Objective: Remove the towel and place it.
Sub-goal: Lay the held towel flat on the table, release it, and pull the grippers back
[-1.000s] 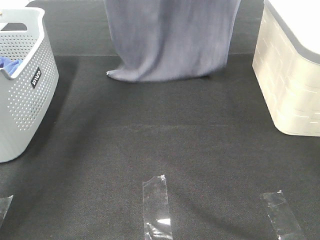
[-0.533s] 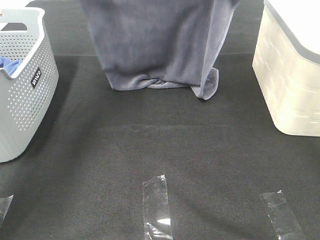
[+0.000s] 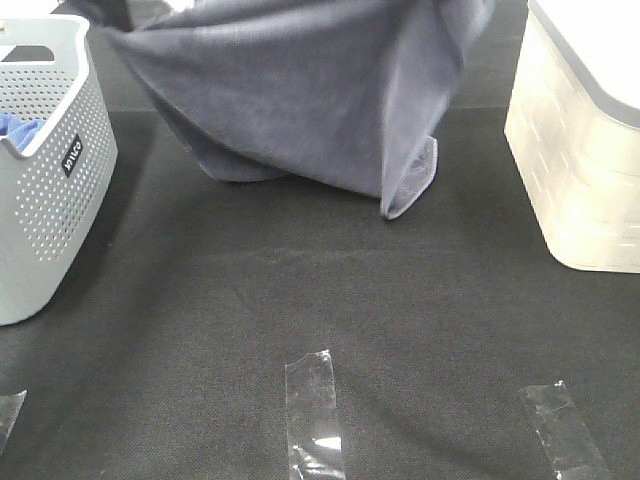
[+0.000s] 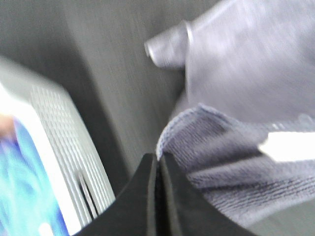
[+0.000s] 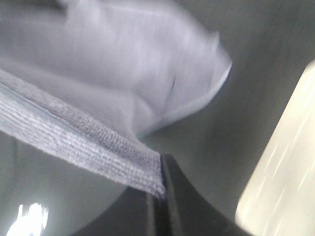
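Towel wider, further left now; left pincer, right pincer both tight on it.

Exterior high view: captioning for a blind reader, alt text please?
A greyish-lavender towel hangs spread low over a dark table, between a perforated grey basket on the left and a cream basket on the right.

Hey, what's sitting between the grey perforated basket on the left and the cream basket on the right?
In the exterior high view, the greyish-lavender towel hangs there, its lower fold reaching the black mat.
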Controlling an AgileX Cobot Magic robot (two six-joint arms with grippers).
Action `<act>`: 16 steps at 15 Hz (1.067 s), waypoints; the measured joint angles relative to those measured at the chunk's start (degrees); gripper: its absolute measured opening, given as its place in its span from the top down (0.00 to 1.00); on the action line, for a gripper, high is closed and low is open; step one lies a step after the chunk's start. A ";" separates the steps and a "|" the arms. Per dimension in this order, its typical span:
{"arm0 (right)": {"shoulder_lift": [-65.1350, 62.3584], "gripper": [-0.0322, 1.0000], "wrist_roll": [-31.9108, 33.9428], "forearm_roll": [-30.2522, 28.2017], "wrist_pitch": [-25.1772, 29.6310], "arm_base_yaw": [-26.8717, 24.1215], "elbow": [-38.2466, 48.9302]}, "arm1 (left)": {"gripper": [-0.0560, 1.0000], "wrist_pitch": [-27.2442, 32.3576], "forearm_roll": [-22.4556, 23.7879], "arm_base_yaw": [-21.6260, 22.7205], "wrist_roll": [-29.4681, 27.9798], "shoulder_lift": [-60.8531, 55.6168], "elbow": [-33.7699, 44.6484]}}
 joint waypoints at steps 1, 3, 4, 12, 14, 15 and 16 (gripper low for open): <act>-2.58 0.97 0.00 0.57 -0.06 0.00 5.67 | 0.95 0.00 -1.72 -0.06 0.00 -3.61 5.67; -7.62 0.97 0.00 1.78 -0.29 0.00 16.27 | 0.95 -0.11 -4.30 -1.32 0.00 -10.60 16.10; -10.60 0.97 -0.29 3.21 -0.34 0.00 20.91 | 0.95 -0.17 -5.10 -2.12 0.00 -13.52 21.08; -27.44 0.97 -0.86 20.57 -0.74 0.23 54.32 | 0.95 -1.83 -7.91 -12.72 -11.57 -33.29 57.01; -29.62 0.97 -1.26 22.52 -0.74 0.23 60.45 | 0.95 -3.09 -8.71 -15.93 -15.76 -34.95 62.80; -30.37 0.97 -1.49 24.01 -0.86 0.23 63.03 | 0.95 -3.50 -9.05 -17.48 -17.42 -35.35 64.97; -31.00 0.97 -1.78 25.27 -0.86 0.23 65.15 | 0.95 -3.55 -9.45 -18.96 -18.62 -35.64 66.52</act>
